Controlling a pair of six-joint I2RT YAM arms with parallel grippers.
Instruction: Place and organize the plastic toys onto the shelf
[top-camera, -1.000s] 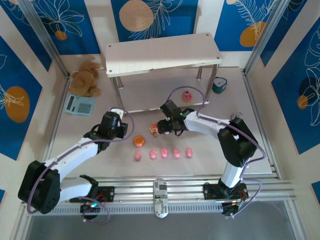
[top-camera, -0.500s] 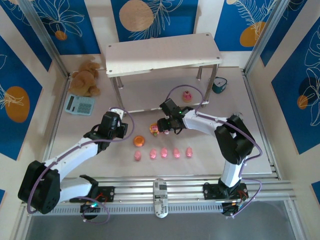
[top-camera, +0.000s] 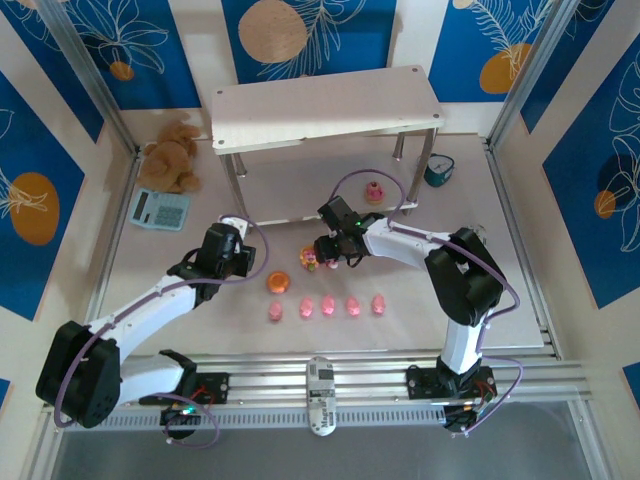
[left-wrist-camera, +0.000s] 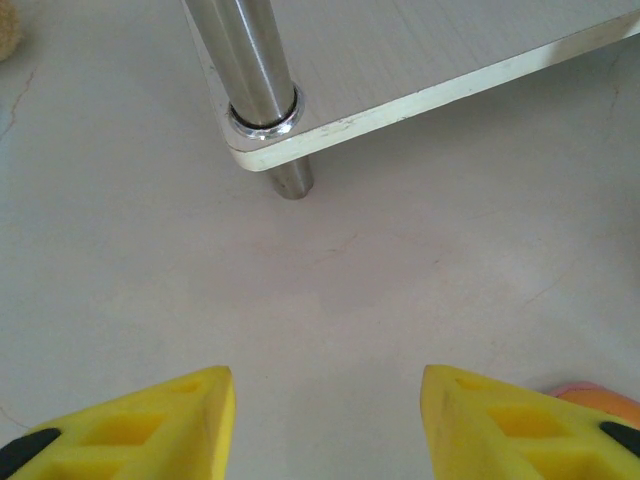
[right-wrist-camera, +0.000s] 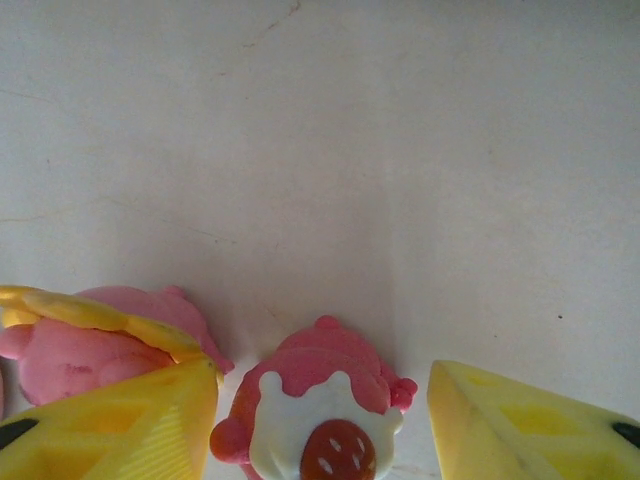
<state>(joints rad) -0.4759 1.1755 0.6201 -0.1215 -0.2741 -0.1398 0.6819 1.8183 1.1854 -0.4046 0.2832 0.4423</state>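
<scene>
The shelf (top-camera: 320, 105) stands at the back centre, and its lower board's corner (left-wrist-camera: 400, 60) and a metal leg (left-wrist-camera: 255, 80) show in the left wrist view. Five pink piglets (top-camera: 328, 306) lie in a row near the front. The orange round piece (top-camera: 278, 282) (left-wrist-camera: 600, 398) lies just right of my open left gripper (top-camera: 250, 262) (left-wrist-camera: 325, 420). My right gripper (top-camera: 322, 255) (right-wrist-camera: 322, 400) is open around one cupcake figure (top-camera: 312, 259) (right-wrist-camera: 320, 410). A pink and yellow figure (right-wrist-camera: 90, 345) sits beside the left finger. A second cupcake (top-camera: 375, 190) stands on the lower board.
A brown teddy bear (top-camera: 172, 155) and a teal calculator (top-camera: 160, 208) lie at the back left. A small teal object (top-camera: 438, 170) sits right of the shelf. Blue patterned walls and metal posts enclose the table.
The right gripper has edged a little left toward the cupcake, and its elbow has shifted. The left arm and the toys have not moved.
</scene>
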